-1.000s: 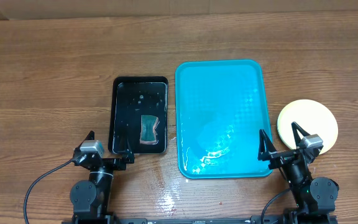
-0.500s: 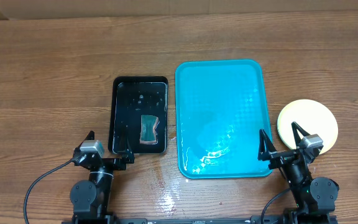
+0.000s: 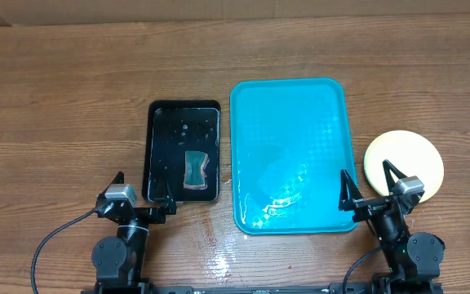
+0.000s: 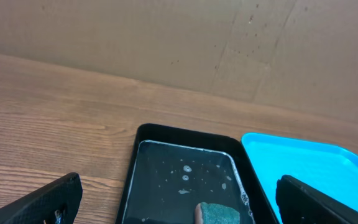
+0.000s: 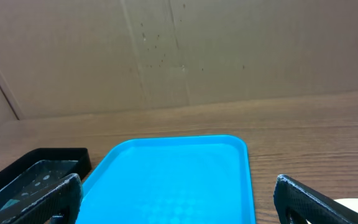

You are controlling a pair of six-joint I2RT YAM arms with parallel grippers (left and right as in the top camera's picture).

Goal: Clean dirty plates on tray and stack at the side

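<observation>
The turquoise tray (image 3: 292, 155) lies mid-table with wet smears and nothing on it; it also shows in the right wrist view (image 5: 173, 180) and at the left wrist view's right edge (image 4: 309, 168). A stack of plates (image 3: 404, 165), yellow-green rim showing on top, sits on the table right of the tray; its edge shows in the right wrist view (image 5: 353, 208). My left gripper (image 3: 144, 194) is open and empty at the black tray's near edge. My right gripper (image 3: 370, 184) is open and empty between the turquoise tray's near right corner and the plates.
A smaller black tray (image 3: 183, 150) holding water and a teal sponge (image 3: 195, 170) lies left of the turquoise tray; both show in the left wrist view, the tray (image 4: 185, 180) and the sponge (image 4: 219, 213). Water spots the table near the front. A cardboard wall (image 5: 179, 50) stands behind.
</observation>
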